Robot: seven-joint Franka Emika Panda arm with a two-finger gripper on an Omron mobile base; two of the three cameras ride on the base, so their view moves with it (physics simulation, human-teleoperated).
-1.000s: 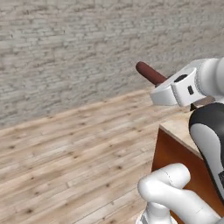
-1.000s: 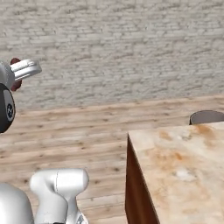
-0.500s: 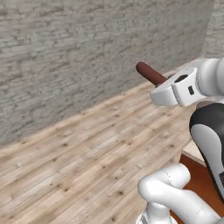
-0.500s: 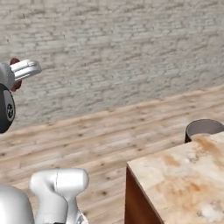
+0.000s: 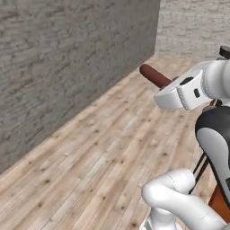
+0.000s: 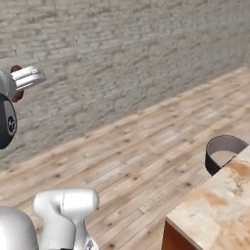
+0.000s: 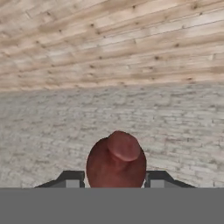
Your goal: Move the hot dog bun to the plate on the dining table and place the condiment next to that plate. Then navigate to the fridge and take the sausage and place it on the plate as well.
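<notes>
My gripper [image 5: 168,86] is shut on the sausage [image 5: 154,75], a slim dark reddish-brown stick that juts up and to the left out of the white hand, high above the wooden floor. Seen end on in the hand view, the sausage [image 7: 116,161] sits between the two dark fingertips [image 7: 72,178], with my gripper [image 7: 116,179] pointed at a grey brick wall. At the left edge of the right base view the white hand [image 6: 27,78] shows a sliver of the sausage [image 6: 16,70]. A corner of the dining table [image 6: 215,210] with its beige stained top lies at the lower right.
A grey brick wall [image 5: 67,58] runs along the left and meets a second wall at the far corner. Light wood floor [image 5: 103,152] stretches open ahead. A dark round stool [image 6: 223,151] stands by the table's far corner. The table's brown base [image 5: 220,202] is beside the arm.
The whole picture has swung as the base turns: the table has slid toward the right edges and a room corner has come into view. The arm keeps its pose with the sausage held.
</notes>
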